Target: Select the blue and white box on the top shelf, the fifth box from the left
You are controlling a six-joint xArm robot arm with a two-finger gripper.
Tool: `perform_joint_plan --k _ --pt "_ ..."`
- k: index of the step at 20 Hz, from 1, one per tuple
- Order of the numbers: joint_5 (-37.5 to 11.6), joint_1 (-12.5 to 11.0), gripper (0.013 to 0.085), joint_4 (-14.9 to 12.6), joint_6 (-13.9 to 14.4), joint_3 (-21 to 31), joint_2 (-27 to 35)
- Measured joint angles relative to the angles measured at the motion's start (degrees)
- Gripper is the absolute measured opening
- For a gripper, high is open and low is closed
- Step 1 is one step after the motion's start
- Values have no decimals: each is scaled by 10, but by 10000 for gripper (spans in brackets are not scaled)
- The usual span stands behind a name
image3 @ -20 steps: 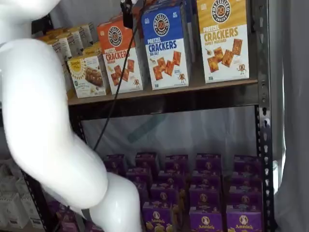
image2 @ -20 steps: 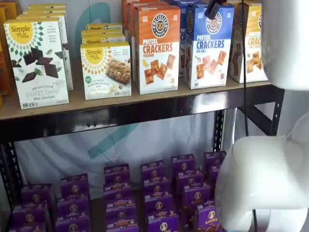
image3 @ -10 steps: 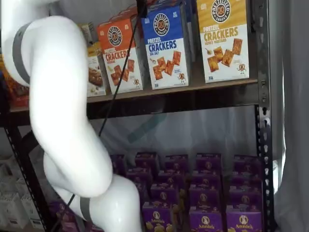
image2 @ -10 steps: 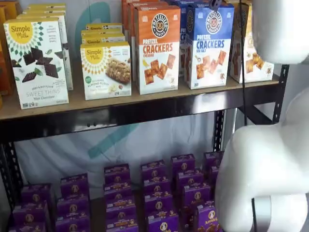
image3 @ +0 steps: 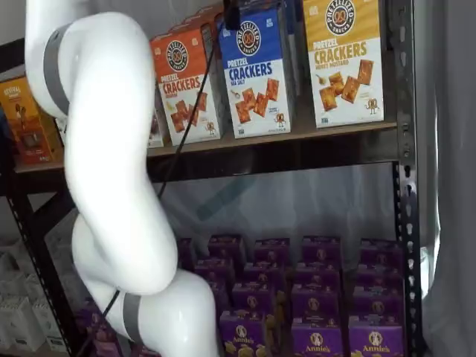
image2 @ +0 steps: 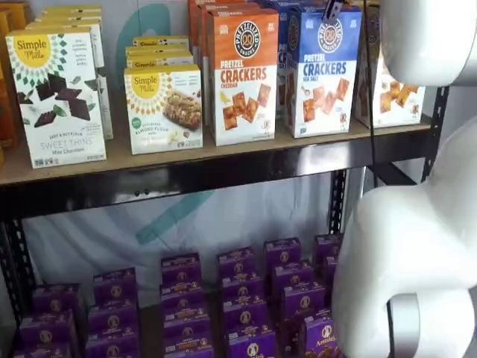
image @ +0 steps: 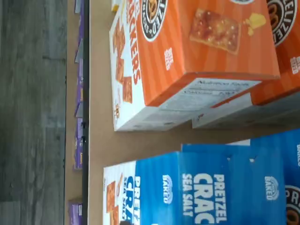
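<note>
The blue and white box [image2: 322,71] stands upright at the front of the top shelf [image2: 223,151], between an orange "Cheddar" box [image2: 241,74] and a yellow-topped box [image2: 387,82]. It shows in both shelf views [image3: 256,74] and in the wrist view [image: 201,187], beside the orange box [image: 187,56]. My gripper [image2: 332,9] shows only as a black tip hanging from the view's upper edge, just above the blue box's top front. In a shelf view the gripper [image3: 232,13] is at the box's upper left corner. No gap or grip can be made out.
My white arm [image3: 111,186] fills the left of a shelf view and, in a shelf view, the arm [image2: 417,246] fills the right. Simple Mills boxes [image2: 56,97] stand further left on the top shelf. Several purple boxes [image2: 238,291] fill the lower shelf. A black upright [image3: 405,149] bounds the right end.
The arm has swung and risen. The black gripper tip has moved from beside the orange box to over the blue box's top.
</note>
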Motion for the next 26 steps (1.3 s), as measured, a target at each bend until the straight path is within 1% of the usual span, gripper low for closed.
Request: perform_joint_plan --k 6,11,18,24,26 --pt "-6 2 850 -11 -6 1 17" --pt "10 4 850 -21 -8 -12 32" --pt "50 14 850 -52 -6 -40 53" --pt "71 26 850 -79 -3 -47 58" --pt "74 30 850 -84 -1 -45 58"
